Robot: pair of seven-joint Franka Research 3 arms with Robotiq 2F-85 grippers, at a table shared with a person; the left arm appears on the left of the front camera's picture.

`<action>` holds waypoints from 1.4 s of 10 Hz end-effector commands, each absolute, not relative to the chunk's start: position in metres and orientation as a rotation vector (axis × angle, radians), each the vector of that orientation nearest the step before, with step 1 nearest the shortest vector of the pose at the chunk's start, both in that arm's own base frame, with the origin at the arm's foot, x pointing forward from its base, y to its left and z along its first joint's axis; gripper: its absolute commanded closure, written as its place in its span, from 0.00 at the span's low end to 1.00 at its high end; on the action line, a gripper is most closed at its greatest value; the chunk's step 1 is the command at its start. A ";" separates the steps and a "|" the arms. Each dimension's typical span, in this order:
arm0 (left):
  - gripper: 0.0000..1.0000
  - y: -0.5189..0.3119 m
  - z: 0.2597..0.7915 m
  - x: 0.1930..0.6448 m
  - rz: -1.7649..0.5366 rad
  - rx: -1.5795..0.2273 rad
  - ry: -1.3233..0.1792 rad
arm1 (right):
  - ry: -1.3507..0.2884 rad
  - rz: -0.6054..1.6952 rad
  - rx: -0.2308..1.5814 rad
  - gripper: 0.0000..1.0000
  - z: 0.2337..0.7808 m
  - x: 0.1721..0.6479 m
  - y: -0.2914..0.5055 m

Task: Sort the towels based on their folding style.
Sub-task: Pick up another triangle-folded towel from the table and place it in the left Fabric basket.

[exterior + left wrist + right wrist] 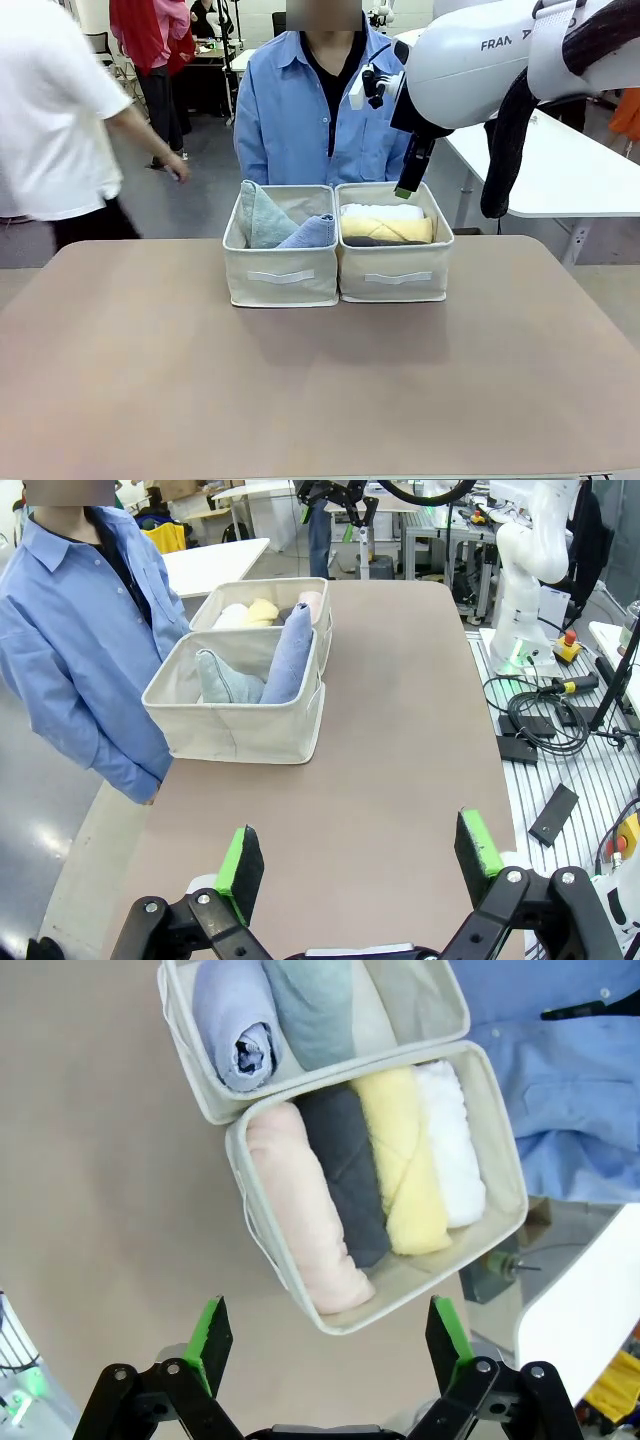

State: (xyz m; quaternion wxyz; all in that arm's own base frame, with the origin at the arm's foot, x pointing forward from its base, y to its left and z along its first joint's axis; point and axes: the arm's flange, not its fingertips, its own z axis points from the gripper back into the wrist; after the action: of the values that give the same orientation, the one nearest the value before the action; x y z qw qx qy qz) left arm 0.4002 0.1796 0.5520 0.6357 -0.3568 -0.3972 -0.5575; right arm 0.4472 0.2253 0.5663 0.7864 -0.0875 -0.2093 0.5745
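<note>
Our right arm (pixel 480 55) comes in high from the right side of the front view, its wrist bent downward so the right gripper (pixel 412 170) hangs with fingertips pointing down. In its own wrist view, the right gripper (pixel 325 1340) has its jaws spread wide, green pads (pixel 212 1332) facing each other, nothing between them. Our left gripper (pixel 362 858) likewise has its jaws wide apart and empty, fingers angled forward over the counter (pixel 400 730).

Bins: 2, side by side, touching.
Rolled towels: 4, all in one bin (pixel 500 1160): pink (pixel 305 1225), dark grey (pixel 350 1175), yellow (pixel 405 1160), white (pixel 450 1140).
Cone towels: 2, both in the other bin (pixel 185 1035): lavender-blue (pixel 235 1020), grey-green (pixel 315 1005).
</note>
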 end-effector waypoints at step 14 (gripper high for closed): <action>0.00 0.179 0.553 0.399 -1.281 -0.815 -0.914 | -0.972 1.169 0.561 0.00 0.563 0.455 -0.139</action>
State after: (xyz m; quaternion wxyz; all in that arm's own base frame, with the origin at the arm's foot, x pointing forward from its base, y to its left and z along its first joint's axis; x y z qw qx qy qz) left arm 0.4002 0.1796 0.5519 0.6357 -0.3569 -0.3972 -0.5575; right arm 0.4454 -0.1345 0.5626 0.6976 0.2388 -0.4244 0.5256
